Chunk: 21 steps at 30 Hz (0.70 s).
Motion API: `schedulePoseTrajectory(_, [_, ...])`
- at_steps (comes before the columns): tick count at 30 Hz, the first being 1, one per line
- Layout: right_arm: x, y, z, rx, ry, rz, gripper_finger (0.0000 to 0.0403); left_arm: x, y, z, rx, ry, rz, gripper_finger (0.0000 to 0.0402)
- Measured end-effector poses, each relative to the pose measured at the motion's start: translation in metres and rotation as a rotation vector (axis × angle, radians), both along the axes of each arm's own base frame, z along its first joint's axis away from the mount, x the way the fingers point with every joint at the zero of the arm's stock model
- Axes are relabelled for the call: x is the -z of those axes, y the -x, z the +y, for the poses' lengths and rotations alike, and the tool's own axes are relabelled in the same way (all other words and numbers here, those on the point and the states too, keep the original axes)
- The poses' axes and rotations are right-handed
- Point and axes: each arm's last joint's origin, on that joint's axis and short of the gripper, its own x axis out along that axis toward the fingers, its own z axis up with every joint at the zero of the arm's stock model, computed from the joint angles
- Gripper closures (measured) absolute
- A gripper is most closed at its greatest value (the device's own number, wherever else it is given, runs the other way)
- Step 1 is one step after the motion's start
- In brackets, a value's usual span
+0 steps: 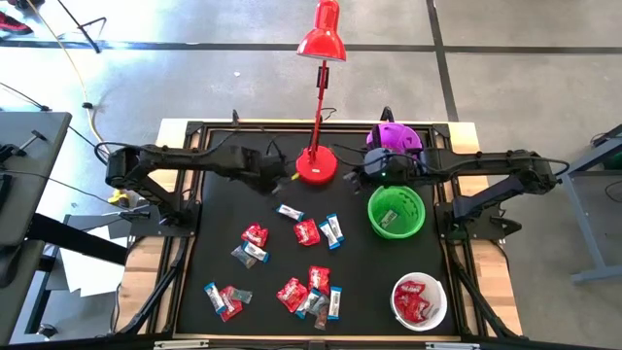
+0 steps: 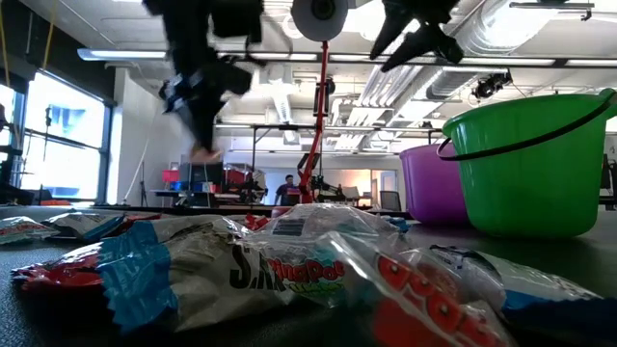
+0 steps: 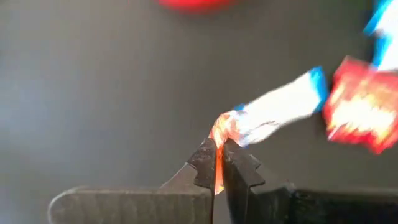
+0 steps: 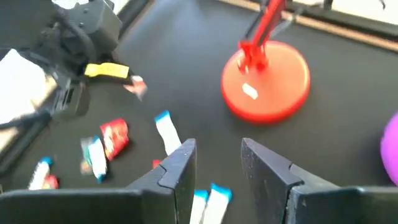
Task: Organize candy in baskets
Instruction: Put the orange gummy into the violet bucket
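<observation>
On the black worktop (image 1: 224, 209) the red lamp (image 1: 317, 163) stands at the far edge's middle, flanked by the left pincer (image 1: 283, 180) and right pincer (image 1: 356, 177), while the purple basket (image 1: 394, 138), green basket (image 1: 397, 211) and white basket (image 1: 419, 301) line the right edge and candy (image 1: 307, 231) scatters toward the near edge.

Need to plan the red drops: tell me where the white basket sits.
In the high view, the white basket sits at the table's front right corner, just below the green basket, with red candy inside.
</observation>
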Motion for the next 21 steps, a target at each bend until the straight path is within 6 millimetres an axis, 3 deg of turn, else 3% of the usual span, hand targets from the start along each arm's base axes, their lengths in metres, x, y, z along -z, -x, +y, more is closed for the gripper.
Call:
schedulePoseTrajectory(7, [-0.015,-0.01,-0.004,0.071,0.13,-0.165,0.0282,-0.08,-0.03,0.008,0.007,-0.165,-0.327,0.0399])
schedulePoseTrajectory(11, [-0.027,-0.016,-0.005,0.081,0.214,-0.269,0.0282,-0.116,-0.038,0.006,0.063,-0.224,-0.483,0.0399])
schedulePoseTrajectory(15, [-0.037,-0.02,-0.005,0.068,0.267,-0.357,0.0282,-0.135,-0.04,0.001,0.102,-0.249,-0.544,0.0399])
schedulePoseTrajectory(21, [-0.048,-0.023,-0.001,0.021,0.316,-0.445,0.0276,-0.144,-0.045,-0.001,0.124,-0.278,-0.625,0.0399])
